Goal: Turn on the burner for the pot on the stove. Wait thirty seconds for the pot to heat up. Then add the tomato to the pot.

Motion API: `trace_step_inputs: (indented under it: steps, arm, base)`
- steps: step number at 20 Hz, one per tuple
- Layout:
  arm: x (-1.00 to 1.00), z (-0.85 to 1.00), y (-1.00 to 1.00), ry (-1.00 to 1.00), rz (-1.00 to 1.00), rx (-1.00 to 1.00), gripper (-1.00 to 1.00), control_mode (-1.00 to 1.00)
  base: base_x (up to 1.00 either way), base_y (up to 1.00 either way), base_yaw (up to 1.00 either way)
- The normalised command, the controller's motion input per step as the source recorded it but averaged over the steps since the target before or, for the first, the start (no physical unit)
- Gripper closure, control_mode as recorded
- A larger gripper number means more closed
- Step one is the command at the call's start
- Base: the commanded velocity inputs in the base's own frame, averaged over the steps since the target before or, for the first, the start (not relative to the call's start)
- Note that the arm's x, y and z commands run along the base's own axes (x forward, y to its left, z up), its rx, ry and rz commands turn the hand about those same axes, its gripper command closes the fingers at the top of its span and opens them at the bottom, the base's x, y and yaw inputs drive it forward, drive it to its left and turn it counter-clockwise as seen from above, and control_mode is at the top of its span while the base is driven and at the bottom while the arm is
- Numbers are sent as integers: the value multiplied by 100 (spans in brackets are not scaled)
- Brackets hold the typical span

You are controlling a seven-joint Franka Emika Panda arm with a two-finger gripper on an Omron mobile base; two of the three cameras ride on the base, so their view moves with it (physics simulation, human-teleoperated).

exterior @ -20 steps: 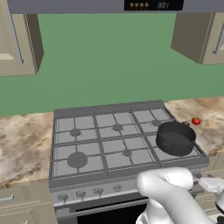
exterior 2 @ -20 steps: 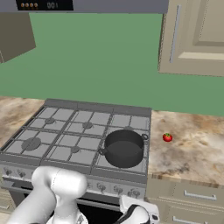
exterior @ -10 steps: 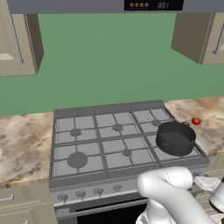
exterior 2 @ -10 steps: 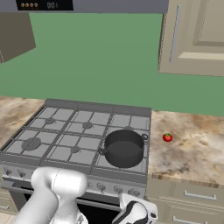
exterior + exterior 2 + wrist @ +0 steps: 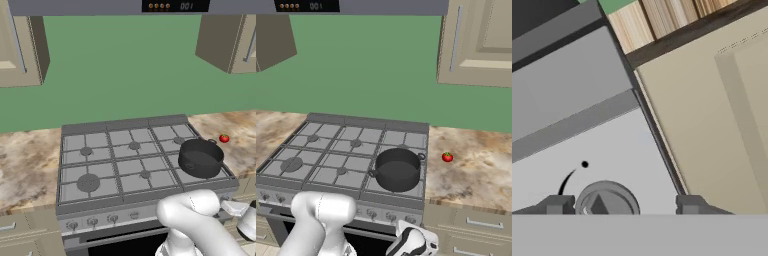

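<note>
The dark pot (image 5: 201,157) (image 5: 397,169) sits on the front right burner of the grey stove (image 5: 100,165) (image 5: 331,150). On the counter to the right of the stove lies the red tomato (image 5: 224,138) (image 5: 447,157). My hand is low in front of the stove's right end. In the hand view my gripper (image 5: 624,205) faces the control panel. A round grey knob (image 5: 607,197) stands between the fingertips (image 5: 559,204), nearer the left one. The jaws are open, with a clear gap to the right of the knob.
A row of knobs (image 5: 92,220) (image 5: 372,213) runs along the stove front. Beige drawers (image 5: 476,225) stand to the right of the stove, under the marble counter (image 5: 481,175). Wall cabinets (image 5: 476,40) hang above, and the hood (image 5: 150,6) is over the stove.
My hand has shifted only slightly at the stove's front right. The pot and the tomato have not moved.
</note>
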Motion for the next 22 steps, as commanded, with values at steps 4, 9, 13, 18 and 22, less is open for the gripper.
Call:
trace_step_inputs:
  steps: [4,9,13,18,22]
  arm:
    - [20,-18,21,1,-1,-1,100,-100]
    - [2,-3,15,-1,0,-11,100,-100]
    - [0,0,17,-6,0,-28,100,-100]
    - [-2,0,28,-7,0,-33,100,-100]
    - [0,0,9,-5,2,-34,100,-100]
  base:
    - [0,0,0]
    - [0,0,0]
    - [0,0,0]
    - [0,0,0]
    - [0,0,0]
